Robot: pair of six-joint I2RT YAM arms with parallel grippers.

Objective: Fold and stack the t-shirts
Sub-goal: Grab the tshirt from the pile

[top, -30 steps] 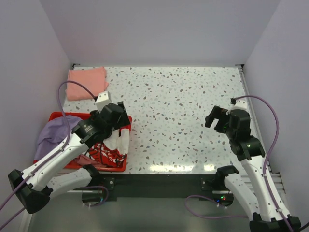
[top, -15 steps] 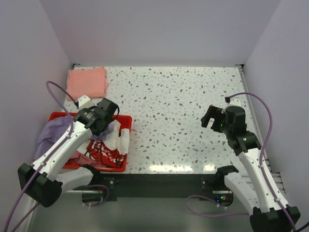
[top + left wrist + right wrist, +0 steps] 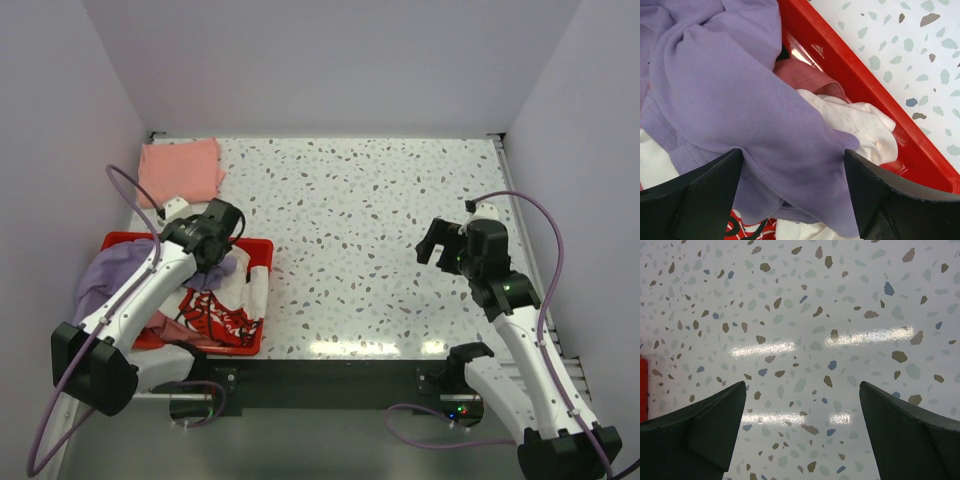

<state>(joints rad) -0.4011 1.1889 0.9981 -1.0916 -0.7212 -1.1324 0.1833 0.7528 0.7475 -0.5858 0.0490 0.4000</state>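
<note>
Straddling a bunched fold of the lavender t-shirt [image 3: 730, 85], the left hand [image 3: 790, 165] was seen released, fingers [image 3: 705, 195] spread wide on either side of the cloth. That t-shirt was heaped in the red tray [image 3: 850, 65] over a dusty pink t-shirt [image 3: 805, 75] and a white t-shirt with red print [image 3: 215, 310]. The tray was set at the near left of the tabletop [image 3: 380, 220]. A salmon-pink t-shirt [image 3: 182, 170] was laid folded at the far left corner. The right hand [image 3: 802, 385] was seen released above the speckled tabletop, well apart from the tray.
</note>
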